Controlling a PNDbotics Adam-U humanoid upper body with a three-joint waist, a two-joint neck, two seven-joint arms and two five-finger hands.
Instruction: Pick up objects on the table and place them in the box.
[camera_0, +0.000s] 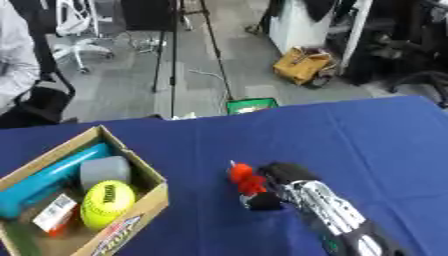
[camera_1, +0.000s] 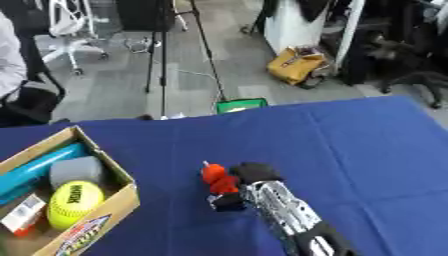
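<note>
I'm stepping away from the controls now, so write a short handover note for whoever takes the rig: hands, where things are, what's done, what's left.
Right hand: on the blue table, fingers open at the red object, which sits on the cloth right of the box.
Left hand: not in view.
Cardboard box, at the table's left: already holds a teal tube, a grey block, a yellow ball and a small white-and-red packet.
Left: lift the red object, carry it left and place it in the box. No other loose item shows on the table.
</note>
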